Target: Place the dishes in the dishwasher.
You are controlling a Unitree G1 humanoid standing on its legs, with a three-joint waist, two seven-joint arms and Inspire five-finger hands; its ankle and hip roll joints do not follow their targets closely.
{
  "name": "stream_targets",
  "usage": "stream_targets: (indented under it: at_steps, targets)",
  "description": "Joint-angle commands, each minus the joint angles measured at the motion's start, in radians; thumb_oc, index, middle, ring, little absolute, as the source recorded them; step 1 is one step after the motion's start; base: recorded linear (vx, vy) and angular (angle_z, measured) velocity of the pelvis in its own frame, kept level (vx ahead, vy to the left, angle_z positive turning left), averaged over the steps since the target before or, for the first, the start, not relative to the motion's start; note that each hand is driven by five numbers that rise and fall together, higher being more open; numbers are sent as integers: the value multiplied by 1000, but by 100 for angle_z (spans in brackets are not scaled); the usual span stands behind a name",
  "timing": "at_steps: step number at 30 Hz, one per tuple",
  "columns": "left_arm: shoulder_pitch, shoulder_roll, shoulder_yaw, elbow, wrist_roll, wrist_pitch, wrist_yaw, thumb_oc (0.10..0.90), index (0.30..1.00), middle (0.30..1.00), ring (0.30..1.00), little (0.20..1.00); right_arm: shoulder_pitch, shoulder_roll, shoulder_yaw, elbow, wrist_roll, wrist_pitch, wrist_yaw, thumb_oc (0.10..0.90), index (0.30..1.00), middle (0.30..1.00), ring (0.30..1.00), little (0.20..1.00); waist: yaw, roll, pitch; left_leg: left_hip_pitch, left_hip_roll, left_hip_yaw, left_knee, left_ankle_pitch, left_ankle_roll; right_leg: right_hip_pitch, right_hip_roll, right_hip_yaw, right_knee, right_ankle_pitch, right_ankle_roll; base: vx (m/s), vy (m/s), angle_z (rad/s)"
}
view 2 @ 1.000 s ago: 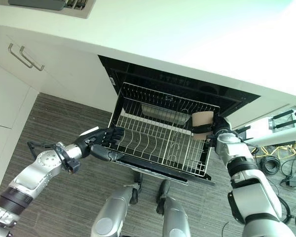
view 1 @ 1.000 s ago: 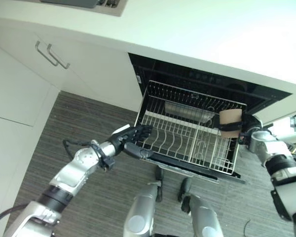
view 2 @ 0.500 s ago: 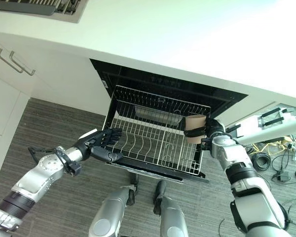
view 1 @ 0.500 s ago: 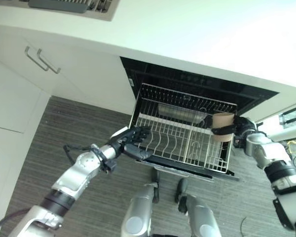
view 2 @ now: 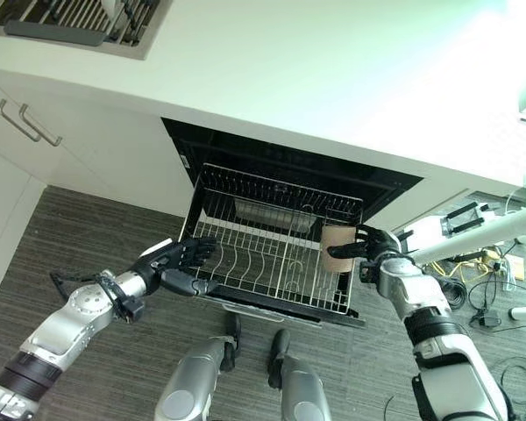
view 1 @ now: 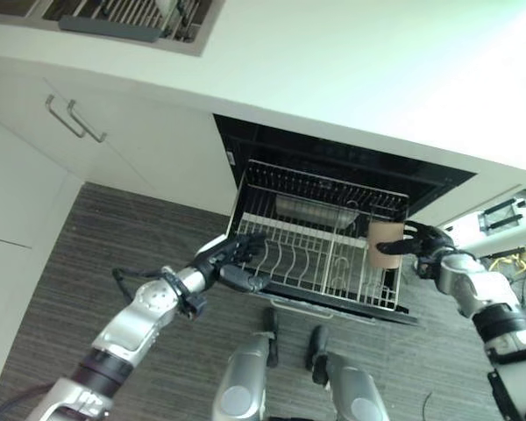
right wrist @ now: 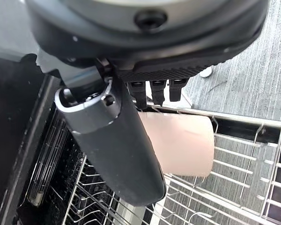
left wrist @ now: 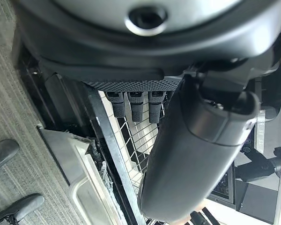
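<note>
Right hand (view 2: 379,254) by cup (view 2: 337,249) over rack (view 2: 272,254)

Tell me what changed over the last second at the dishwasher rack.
The whole view shifted, so the camera moved. Against the rack, the right hand carried the tan cup a little lower along the rack's right edge and let go of it. The left hand stayed open at the rack's front left corner. The rack stayed pulled out.

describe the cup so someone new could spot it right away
Below the white counter, the pulled-out dishwasher rack juts over the floor. At its right edge the right hand draws away from a cup, the sole plain tan cylinder among the wires.
</note>
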Motion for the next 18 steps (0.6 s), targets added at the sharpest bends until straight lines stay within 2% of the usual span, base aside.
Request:
stream_targets:
  at_steps: [1,7,9,14,17,18]
  targets:
    - [95,-28,30,-101,17,-49,-27,800,900,900,900,900,54,-67,-43,-73,-40,-66,-35,800,900,900,900,900,18,-5,-144,40,52,-28,-1,-139,-76,-20,-21,3,45,-73,102,40,-19,-3]
    - [156,-47,53,-119,45,-47,-32,800,900,900,900,900,127,-47,-104,-175,-84,-73,-26,800,900,900,900,900,15,-18,-169,72,63,-23,-1,-143,-74,7,-18,3,45,-76,101,70,-13,-4]
    - [187,-54,71,-125,52,-68,-25,800,900,900,900,900,163,-43,-133,-238,-99,-72,-18,800,900,900,900,900,9,-26,-182,85,67,-19,-1,-145,-72,16,-13,7,45,-76,101,80,4,-6]
    - [252,-99,142,-158,18,-215,28,800,900,900,900,900,284,16,-223,-408,-118,-91,17,800,900,900,900,900,-11,-34,-207,110,69,-2,-1,-153,-69,33,-18,7,45,-79,105,36,45,-3]
    - [290,-153,216,-198,-1,-369,100,800,900,900,900,900,387,90,-281,-521,-152,-151,63,800,900,900,900,900,-25,-41,-219,127,66,8,-1,-158,-67,45,-26,6,45,-77,108,4,88,-13]
    - [298,-169,238,-209,-15,-388,112,800,900,900,900,900,418,113,-298,-551,-160,-169,68,800,900,900,900,900,-29,-42,-223,131,64,11,-1,-160,-66,48,-30,4,45,-76,109,-5,127,-8]
